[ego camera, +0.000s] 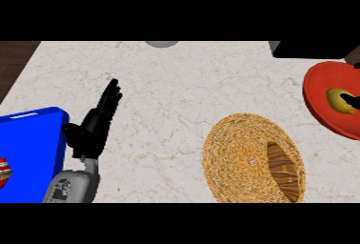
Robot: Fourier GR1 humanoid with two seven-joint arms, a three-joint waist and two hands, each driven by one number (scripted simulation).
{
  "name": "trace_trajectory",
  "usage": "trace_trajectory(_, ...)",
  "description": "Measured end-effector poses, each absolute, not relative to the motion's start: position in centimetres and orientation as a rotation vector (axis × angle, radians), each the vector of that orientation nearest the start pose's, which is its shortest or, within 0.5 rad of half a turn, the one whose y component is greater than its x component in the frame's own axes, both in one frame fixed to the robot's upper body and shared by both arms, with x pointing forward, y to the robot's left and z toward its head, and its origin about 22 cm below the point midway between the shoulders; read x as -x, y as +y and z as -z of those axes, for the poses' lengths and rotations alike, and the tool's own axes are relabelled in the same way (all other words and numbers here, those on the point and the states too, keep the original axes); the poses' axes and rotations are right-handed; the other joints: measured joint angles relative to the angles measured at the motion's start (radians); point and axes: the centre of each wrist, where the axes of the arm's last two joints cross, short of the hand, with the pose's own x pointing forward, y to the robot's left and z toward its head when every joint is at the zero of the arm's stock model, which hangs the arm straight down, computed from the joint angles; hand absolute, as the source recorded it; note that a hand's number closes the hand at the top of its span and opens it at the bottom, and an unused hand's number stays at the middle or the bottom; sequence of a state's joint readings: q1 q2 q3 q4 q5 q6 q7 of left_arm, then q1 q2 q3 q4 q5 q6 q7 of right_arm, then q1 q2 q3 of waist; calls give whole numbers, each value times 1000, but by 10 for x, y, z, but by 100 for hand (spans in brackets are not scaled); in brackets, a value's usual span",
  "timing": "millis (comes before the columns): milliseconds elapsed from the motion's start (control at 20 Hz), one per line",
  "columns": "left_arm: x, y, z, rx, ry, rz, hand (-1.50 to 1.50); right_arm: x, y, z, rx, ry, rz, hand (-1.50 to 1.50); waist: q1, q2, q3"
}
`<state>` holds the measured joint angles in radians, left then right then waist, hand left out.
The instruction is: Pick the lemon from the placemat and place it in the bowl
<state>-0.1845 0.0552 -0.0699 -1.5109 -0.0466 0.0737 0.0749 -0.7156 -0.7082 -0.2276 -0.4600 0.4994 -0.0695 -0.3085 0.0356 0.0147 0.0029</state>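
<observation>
- While the left hand (98, 125) rests by the table's left side, fingers straight and holding nothing, bare marbled table (183, 95) spreads between it and the woven bowl (246, 157).
- At right, a red placemat (325, 102), cut by the frame, carries the lemon (339, 101), partly covered by dark fingers of the right hand (349, 100); their grip cannot be judged.
- A blue tray (32, 143) lies at left, cropped.

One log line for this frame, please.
lemon on placemat, right edge | bowl holds no lemon | left hand open, resting at left | right hand partly seen
</observation>
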Motion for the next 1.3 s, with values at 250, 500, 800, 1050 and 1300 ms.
trace_trajectory(250, -281, 208, -36, -42, -1609, 136, 0, -350, -478, -80, 817, -1448, -495, -150, -2, -1, 1)
trace_trajectory(500, -282, 210, -38, -38, -1610, 127, 0, -351, -485, -90, 769, -1613, -367, -150, -5, -3, 1)
trace_trajectory(800, -278, 204, -38, -44, -1610, 131, 0, -344, -507, -115, 727, -1694, -194, -150, -9, -5, 0)
trace_trajectory(1050, -280, 214, -36, -50, -1607, 123, 0, -327, -529, -123, 637, -1698, -81, -150, -16, -6, -1)
trace_trajectory(1300, -277, 216, -28, -51, -1606, 116, 0, -297, -555, -118, 534, -1710, -34, -150, -19, -7, -1)
